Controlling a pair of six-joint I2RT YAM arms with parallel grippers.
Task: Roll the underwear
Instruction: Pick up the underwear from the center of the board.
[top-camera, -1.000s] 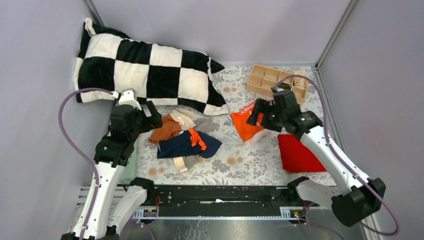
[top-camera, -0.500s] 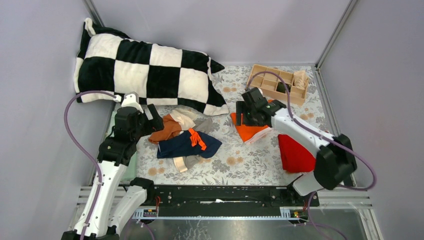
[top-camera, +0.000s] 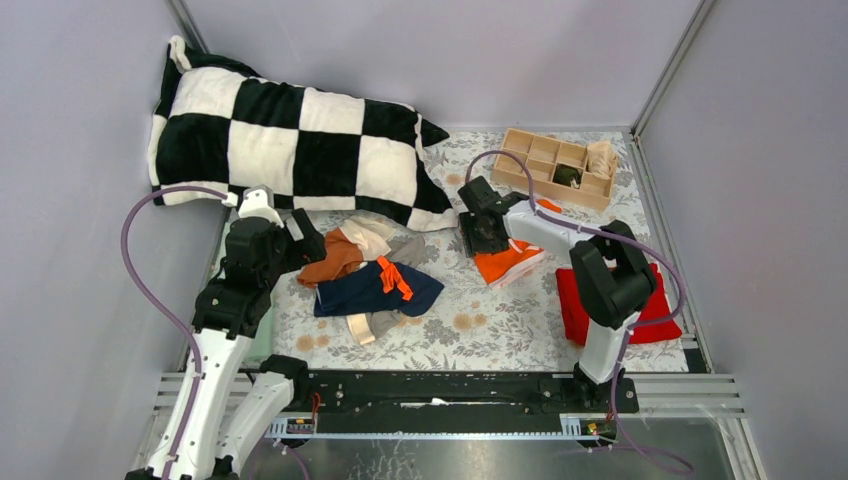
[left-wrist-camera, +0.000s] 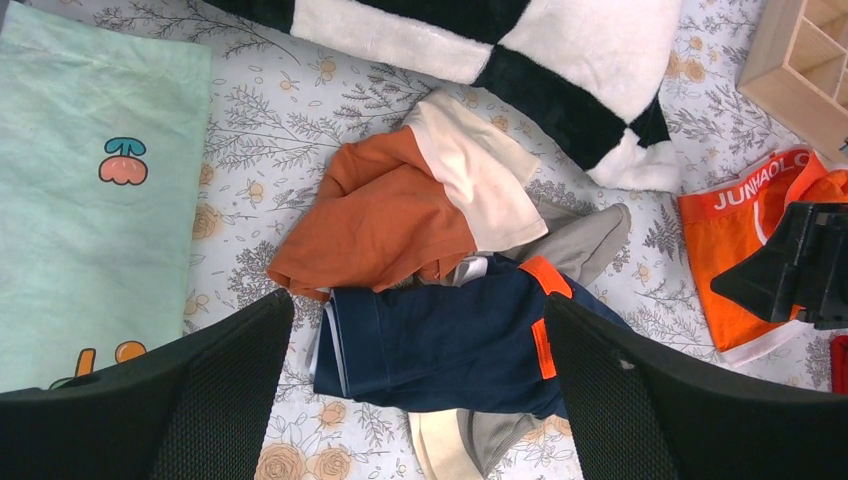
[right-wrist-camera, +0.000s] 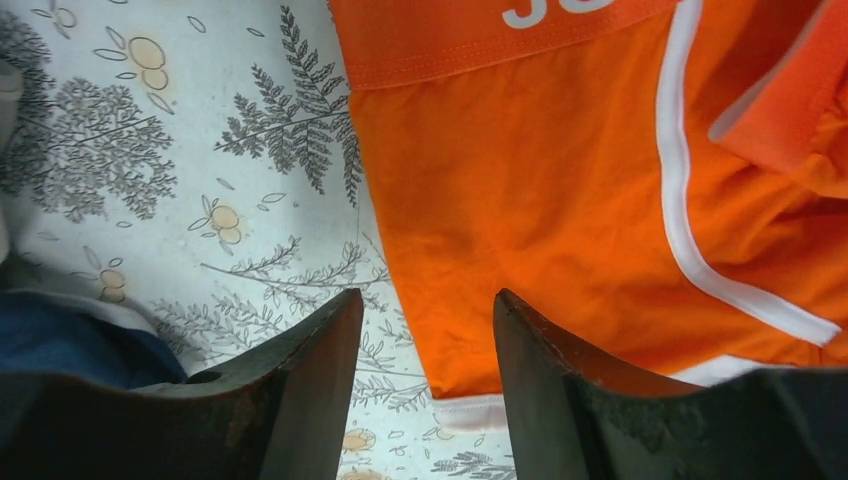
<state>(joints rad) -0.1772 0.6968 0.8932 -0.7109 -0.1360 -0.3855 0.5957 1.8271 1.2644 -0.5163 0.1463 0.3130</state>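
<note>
1. Since a second ago, my right tool has swung leftward across the bright orange briefs to their left edge. My left tool has barely shifted.
2. These bright orange briefs lie flat and unrolled on the floral worktop, right of centre, with the white-lettered waistband toward the far side.
3. My right tool hangs just above their left edge, jaws partly apart, gripping nothing.
4. Left of them sits a loose pile. The navy briefs with orange trim are nearest, and the rust-brown briefs, a beige piece and a grey piece lie farther back.
5. My left tool hovers over that pile, jaws spread wide and empty.
6. A red cloth lies right of the orange briefs, under my right elbow. A wooden divider box sits far right, and a checked pillow far left.
</note>
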